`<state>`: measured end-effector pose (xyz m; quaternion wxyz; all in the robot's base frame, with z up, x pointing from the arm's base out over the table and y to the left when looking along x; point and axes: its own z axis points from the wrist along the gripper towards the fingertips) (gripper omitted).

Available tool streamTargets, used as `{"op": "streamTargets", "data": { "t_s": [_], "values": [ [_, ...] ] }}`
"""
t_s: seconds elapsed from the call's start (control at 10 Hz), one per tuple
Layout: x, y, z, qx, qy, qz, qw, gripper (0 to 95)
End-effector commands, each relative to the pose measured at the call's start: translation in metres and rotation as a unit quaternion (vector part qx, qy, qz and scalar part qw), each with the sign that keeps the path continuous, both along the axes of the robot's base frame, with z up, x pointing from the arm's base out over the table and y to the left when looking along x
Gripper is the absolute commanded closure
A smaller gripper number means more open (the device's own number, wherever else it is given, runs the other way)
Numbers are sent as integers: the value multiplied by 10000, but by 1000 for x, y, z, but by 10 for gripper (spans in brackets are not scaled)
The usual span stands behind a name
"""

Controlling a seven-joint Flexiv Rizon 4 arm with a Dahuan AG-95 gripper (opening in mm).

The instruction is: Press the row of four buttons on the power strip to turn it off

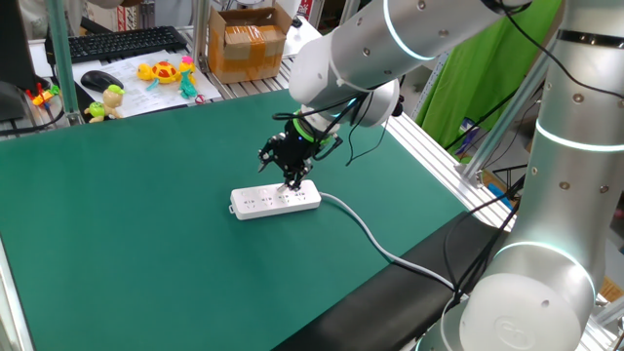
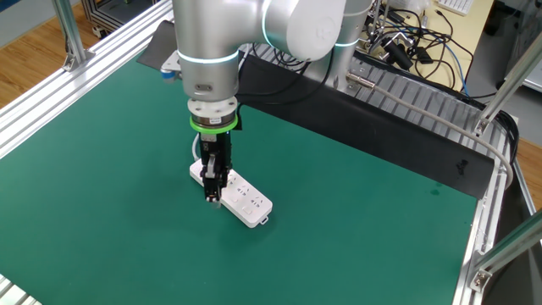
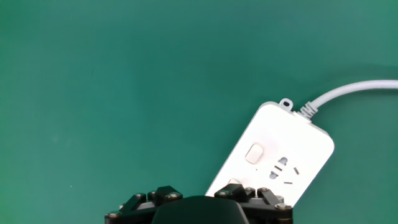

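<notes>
We are right on top of the power strip (image 1: 276, 200) now, with the gripper (image 1: 293, 181) angled steeply down at the cable end of it. In the hand view one button (image 3: 254, 153) sits clear at about twelve o'clock from the black finger housing, and another (image 3: 232, 185) peeks out just at the housing's edge, so we judge this to be an early press with most of the row still to go.

To do this step well, we want a short, straight push down onto the button cap and no sideways drag, since the strip lies loose on the green mat (image 1: 127, 234) and could slide or twist. Then we lift clear and step along the long edge towards the far end, keeping off the socket holes. The fingers are partly spread; the tips are visible in both fixed views.

The strip itself is a long white bar with rounded corners and a small hanging tab at the cable end. Dark socket slots sit beside each button. Its pale grey cable (image 1: 375, 239) leaves at roughly four o'clock in one fixed view and curls off the mat edge. The strip lies near the mat's centre, well apart from the keyboard (image 1: 117, 42) and toys (image 1: 166, 73) at the back.
</notes>
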<state>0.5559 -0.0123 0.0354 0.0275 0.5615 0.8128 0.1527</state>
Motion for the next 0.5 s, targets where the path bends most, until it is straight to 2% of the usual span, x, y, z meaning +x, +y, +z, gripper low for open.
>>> {"op": "streamTargets", "data": {
  "t_s": [0.1,0.3,0.5],
  "values": [
    [1,1,1,6,5,-13,10000,380],
    [2,-1,-3,17,-23,37,10000,380],
    [5,0,-1,38,-10,-4,10000,380]
  ]
}}
